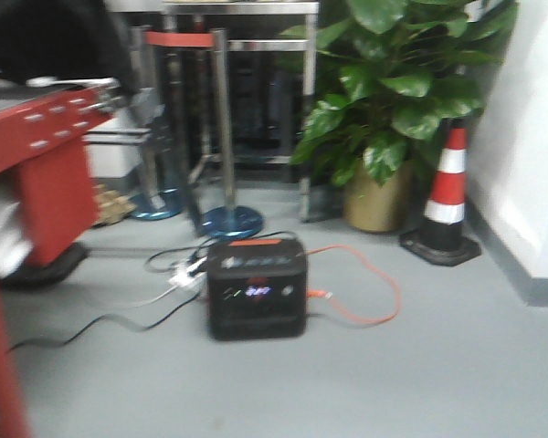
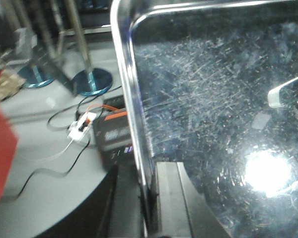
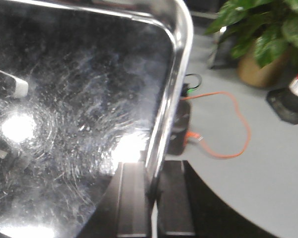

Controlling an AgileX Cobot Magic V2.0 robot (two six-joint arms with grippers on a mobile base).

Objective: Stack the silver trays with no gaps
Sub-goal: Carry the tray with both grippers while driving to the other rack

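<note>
Left hand (image 2: pixel 148 203): closed onto the left rim of the silver tray (image 2: pixel 213 124), one finger on either side of the thin edge.
Right hand (image 3: pixel 153 198): pinched the same way on the opposite rim, so the tray hangs between the two arms.
Why held so: a grip on both rims likely keeps the shallow sheet from tipping or twisting, which matters if it is to nest flush in a stack.
Tray position: in the air above the floor (image 1: pixel 393 383), on the robot's side of the power station (image 1: pixel 256 287); it rests on nothing visible.
Tray heading: the scratched inner face is toward both wrist cameras, and the rounded far corners point away from the robot, toward the power station.
Long axis: I cannot tell whether it runs hand to hand or away from the robot; the near end is out of view.
Other trays: none in view, so the stack's place is unknown.
Around the power station: an orange cable (image 1: pixel 374 283) loops off its right, a potted plant (image 1: pixel 402 91) and traffic cone (image 1: pixel 446 196) stand beyond it to the right, and stanchions (image 1: pixel 224 128) stand behind it.
</note>
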